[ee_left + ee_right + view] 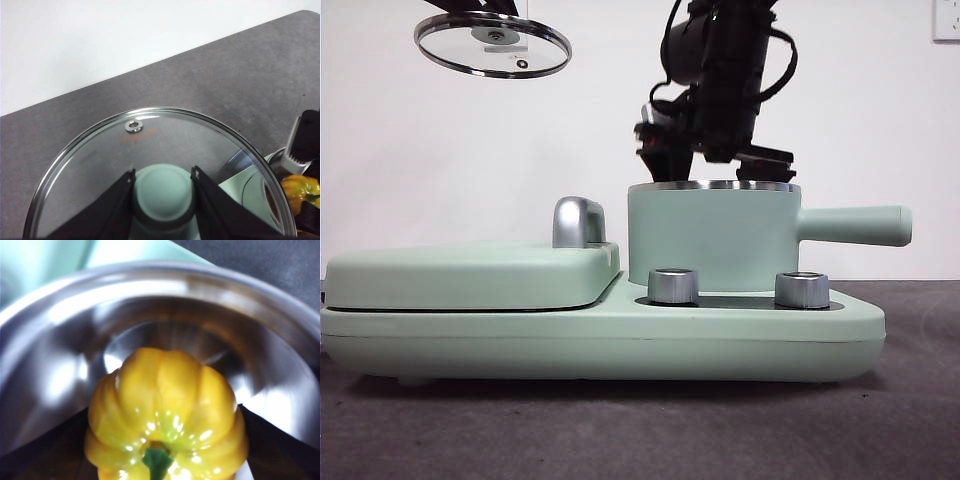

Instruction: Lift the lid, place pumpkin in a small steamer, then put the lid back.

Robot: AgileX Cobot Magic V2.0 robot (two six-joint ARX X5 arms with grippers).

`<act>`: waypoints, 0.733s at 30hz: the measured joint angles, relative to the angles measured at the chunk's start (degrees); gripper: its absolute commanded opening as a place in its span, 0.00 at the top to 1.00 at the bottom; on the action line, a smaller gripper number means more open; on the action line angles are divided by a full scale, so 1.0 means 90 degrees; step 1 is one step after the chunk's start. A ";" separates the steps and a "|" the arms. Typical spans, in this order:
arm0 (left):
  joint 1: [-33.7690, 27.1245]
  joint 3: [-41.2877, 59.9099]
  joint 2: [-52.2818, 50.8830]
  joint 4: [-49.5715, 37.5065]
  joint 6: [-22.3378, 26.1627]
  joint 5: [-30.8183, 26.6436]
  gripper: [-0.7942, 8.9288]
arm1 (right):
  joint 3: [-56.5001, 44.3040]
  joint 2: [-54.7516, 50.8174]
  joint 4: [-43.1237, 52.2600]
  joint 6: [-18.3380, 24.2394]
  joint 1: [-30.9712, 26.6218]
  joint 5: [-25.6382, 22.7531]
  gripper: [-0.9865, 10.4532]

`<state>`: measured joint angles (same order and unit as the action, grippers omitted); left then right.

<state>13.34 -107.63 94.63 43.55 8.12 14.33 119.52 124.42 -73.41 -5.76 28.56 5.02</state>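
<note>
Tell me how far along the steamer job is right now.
Done: the lid is off, held up by its knob in the left claw, away from the small steamer. In hand: the right claw grips the pumpkin at the steamer's open mouth, not released. Left: let go of the pumpkin, withdraw, put the lid back.

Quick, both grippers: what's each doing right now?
Left gripper: closed on the lid knob, held high.
Right gripper: closed on the pumpkin, over the small steamer.

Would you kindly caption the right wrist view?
Right gripper holds the pumpkin over the small steamer's steel bowl.
</note>
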 measured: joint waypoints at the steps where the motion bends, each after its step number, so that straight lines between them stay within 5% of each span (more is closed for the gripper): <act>1: 0.0000 0.0000 0.0000 0.0000 0.0000 0.0000 0.80 | 0.0000 0.0022 0.0000 0.0000 0.0000 -0.0058 0.63; 22: 0.0000 0.0000 0.0000 0.0000 0.0000 -0.0002 0.80 | 0.0000 0.0034 0.0092 0.0000 0.0279 -0.0537 0.62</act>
<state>13.34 -107.63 94.63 43.55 8.12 14.31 119.52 124.73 -72.58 -5.76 31.07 0.19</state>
